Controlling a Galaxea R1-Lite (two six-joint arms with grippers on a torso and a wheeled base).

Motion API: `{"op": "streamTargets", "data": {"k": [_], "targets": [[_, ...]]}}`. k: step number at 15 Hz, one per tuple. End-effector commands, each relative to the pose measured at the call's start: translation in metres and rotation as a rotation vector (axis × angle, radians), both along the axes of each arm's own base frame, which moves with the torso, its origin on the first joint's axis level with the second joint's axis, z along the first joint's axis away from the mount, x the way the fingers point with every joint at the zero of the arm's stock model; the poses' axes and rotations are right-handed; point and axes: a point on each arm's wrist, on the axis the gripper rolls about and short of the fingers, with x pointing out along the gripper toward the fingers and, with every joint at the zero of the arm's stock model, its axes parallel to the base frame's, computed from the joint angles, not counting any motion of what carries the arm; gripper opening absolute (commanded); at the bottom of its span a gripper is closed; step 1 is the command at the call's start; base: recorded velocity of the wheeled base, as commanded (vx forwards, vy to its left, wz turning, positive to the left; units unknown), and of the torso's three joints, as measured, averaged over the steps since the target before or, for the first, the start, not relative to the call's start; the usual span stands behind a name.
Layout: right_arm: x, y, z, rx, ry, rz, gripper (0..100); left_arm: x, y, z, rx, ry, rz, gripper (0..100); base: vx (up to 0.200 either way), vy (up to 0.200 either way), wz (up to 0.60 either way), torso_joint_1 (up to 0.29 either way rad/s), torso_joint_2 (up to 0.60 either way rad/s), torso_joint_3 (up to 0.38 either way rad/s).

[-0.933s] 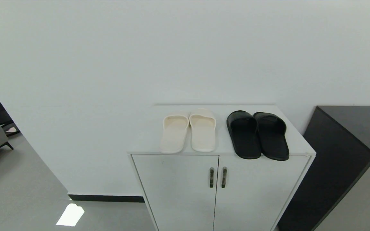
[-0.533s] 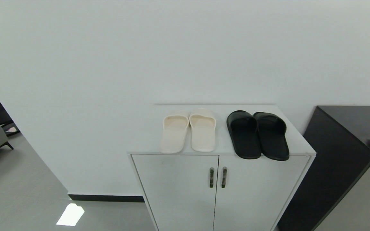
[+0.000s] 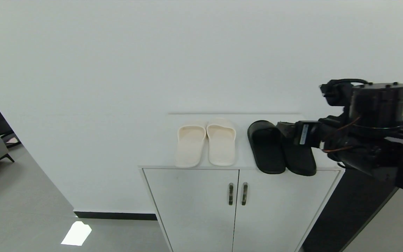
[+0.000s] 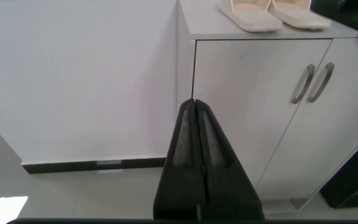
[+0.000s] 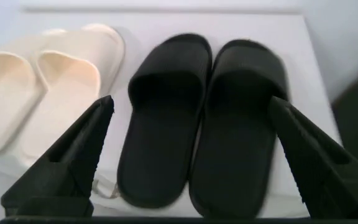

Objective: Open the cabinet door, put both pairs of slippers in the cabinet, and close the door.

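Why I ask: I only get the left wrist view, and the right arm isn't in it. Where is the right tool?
Observer: The right tool is over the black slippers on top of the cabinet.
Operator: Open or shut?
Observer: Open wide, gripping nothing.
Operator: Are all four slippers up there?
Observer: Yes. The cream slippers lie to the left of the black pair, with all toes pointing to the wall.
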Motion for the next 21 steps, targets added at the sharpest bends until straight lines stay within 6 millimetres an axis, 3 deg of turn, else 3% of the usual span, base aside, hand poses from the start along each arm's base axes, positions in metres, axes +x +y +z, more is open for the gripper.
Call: {"op": "streamTargets", "data": {"k": [1,4,21], "targets": [[0.034,0.023,-0.032,-0.052,0.064,-0.034,100,0.0,0.0,0.0,0.0,0.0,0.001,0,0.0,0.0,0.0,0.0,0.0,0.0],[0.048,0.029,-0.048,-0.078,0.085,-0.072,100,0.0,0.0,0.0,0.0,0.0,0.001,0,0.0,0.0,0.0,0.0,0.0,0.0],[0.128,0.03,-0.081,-0.083,0.078,-0.197,100,0.0,0.0,0.0,-0.001,-0.001,0.001,0,0.0,0.0,0.0,0.0,0.0,0.0]]}}
